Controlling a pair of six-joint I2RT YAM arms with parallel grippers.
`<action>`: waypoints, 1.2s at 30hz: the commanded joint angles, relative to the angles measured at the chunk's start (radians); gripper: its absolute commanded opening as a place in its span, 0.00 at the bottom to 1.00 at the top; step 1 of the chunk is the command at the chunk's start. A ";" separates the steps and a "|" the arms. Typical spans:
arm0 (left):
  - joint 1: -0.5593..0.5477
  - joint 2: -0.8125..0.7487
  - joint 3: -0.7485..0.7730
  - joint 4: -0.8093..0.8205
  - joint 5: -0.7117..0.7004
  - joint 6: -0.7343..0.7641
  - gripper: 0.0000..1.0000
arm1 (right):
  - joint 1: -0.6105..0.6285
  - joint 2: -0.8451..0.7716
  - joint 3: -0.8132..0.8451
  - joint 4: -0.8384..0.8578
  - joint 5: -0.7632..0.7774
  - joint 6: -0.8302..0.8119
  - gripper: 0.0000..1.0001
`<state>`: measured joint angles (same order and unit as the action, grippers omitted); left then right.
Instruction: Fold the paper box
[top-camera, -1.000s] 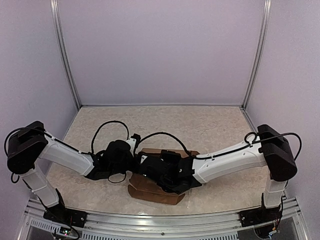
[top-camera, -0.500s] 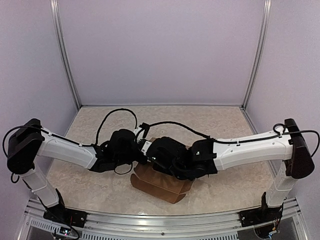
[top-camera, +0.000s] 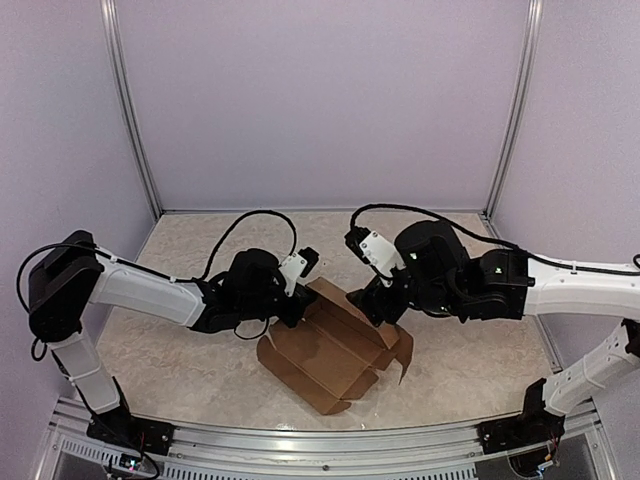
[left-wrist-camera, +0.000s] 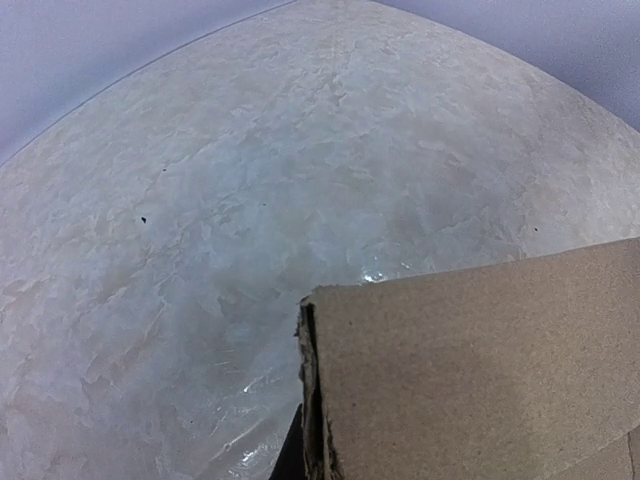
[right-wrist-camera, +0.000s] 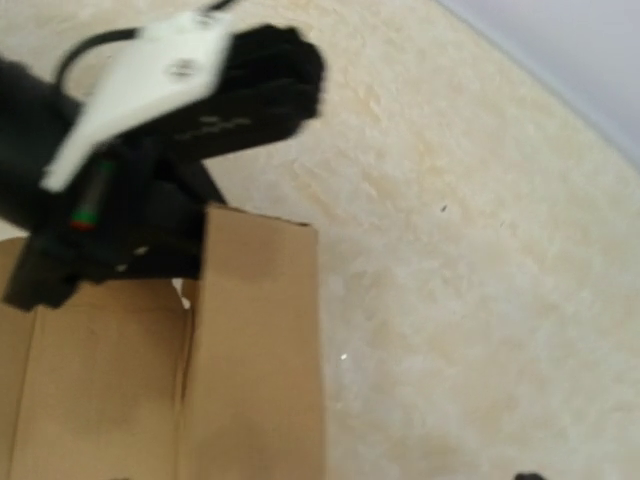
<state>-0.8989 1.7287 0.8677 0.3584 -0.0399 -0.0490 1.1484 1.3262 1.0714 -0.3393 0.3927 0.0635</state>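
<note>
A: Cardboard is lying mid-table toward the near edge: the paper box (top-camera: 325, 350), opened out, creases showing, its far-left corner standing raised off the table (top-camera: 200, 250).

B: We are seeing the left gripper (top-camera: 298, 303) sitting right at that raised corner. Is it pinching?

A: We cannot tell, since in the left wrist view the panel is covering the fingers. The right gripper (top-camera: 368, 303) is hanging over the far-right flap. It is spread wide, though its own camera is showing no fingertips.

B: Handling?

A: We are judging it light, thin and springy, with flaps likely to bounce back unless pressed along the score. We are also expecting it to slide on this smooth top. One claw should be anchoring a panel edge while the other is pushing a flap close to its crease, not at the tip, where it is likely to buckle.
</note>
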 joint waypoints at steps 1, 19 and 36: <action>0.003 0.006 -0.003 0.052 0.118 0.132 0.00 | -0.076 -0.018 -0.058 0.084 -0.189 0.093 0.78; 0.028 0.108 0.014 0.137 0.247 0.127 0.01 | -0.235 0.199 -0.076 0.395 -0.439 0.245 0.00; 0.007 0.177 0.008 0.209 0.216 0.133 0.08 | -0.250 0.389 -0.052 0.561 -0.487 0.312 0.00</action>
<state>-0.8810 1.8767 0.8700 0.5251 0.1894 0.0780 0.9062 1.6672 1.0035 0.1631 -0.0837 0.3492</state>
